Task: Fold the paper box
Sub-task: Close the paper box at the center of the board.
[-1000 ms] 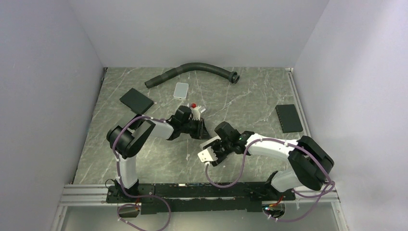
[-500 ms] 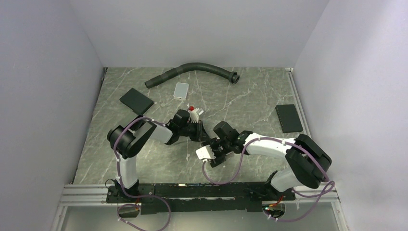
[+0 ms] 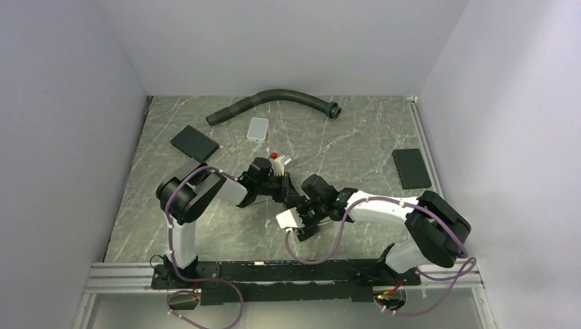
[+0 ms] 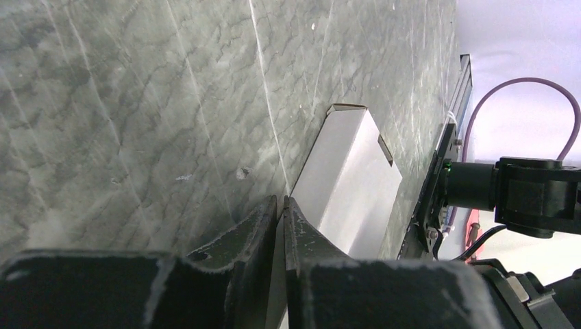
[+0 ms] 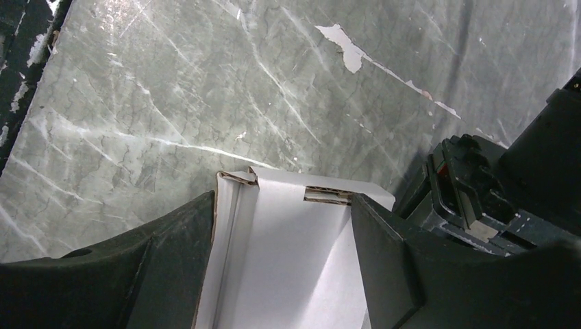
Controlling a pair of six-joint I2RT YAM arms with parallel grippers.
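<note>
A grey-green marble table (image 3: 356, 137) filled the scene. Two white and black arms reached in from its near edge, the left arm (image 3: 199, 195) and right arm (image 3: 384, 205) meeting near the middle. A dark hose (image 3: 274, 99) curved along the far side, well clear of the work. One black pad (image 3: 194, 143) lay far left and another (image 3: 411, 168) to the right.

The paper box (image 4: 349, 171), a slim white carton, was resting on the table between the arms, probably so that one could steady it while the other worked a flap. The left gripper (image 4: 281, 200) was clenched on a thin edge of it. The right gripper (image 5: 282, 199) straddled its end with fingers wide apart. Whether they pressed it could not be told.

A small grey tile (image 3: 258, 128) lay far off.
</note>
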